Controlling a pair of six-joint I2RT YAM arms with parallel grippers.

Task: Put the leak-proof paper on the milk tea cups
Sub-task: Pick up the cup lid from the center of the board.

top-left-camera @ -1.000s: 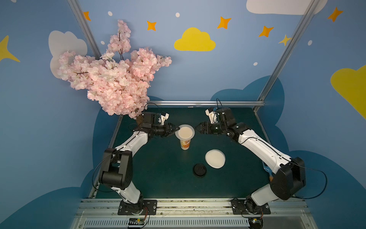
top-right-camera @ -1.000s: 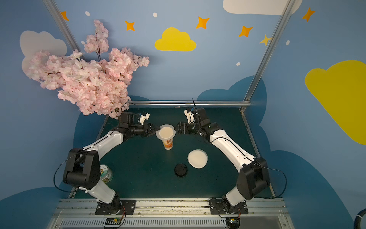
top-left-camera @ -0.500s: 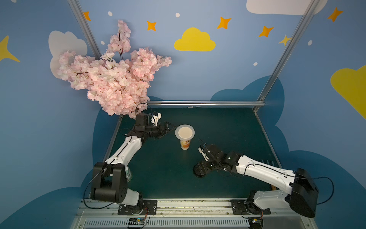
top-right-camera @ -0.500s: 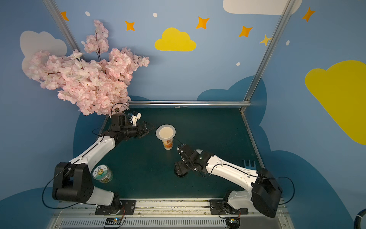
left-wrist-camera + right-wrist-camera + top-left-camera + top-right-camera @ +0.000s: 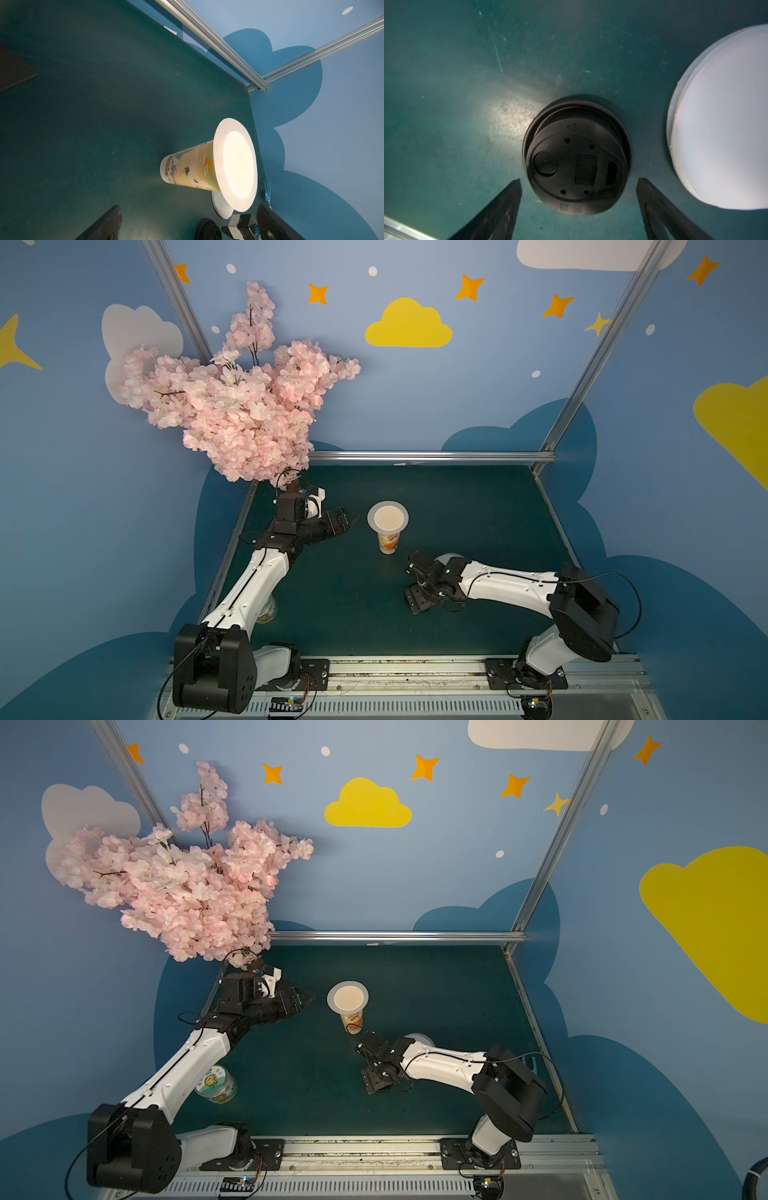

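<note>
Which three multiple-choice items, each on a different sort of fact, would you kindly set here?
1. Where does the leak-proof paper lie? A under the cup; B over the cup's mouth; C inside the cup.
2. What colour is the lid by the right claw? A black; B white; C orange.
3. How does the right claw stand? A shut on the lid; B open, astride the lid; C shut on the paper.
Answers: 1 B, the paper covers its rim; 2 A, the right wrist view shows it black; 3 B, both fingers stand clear of the lid.

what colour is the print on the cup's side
Yellow-orange with white bird-like figures and small dark details, on the cup. The left wrist view shows it best.
</note>
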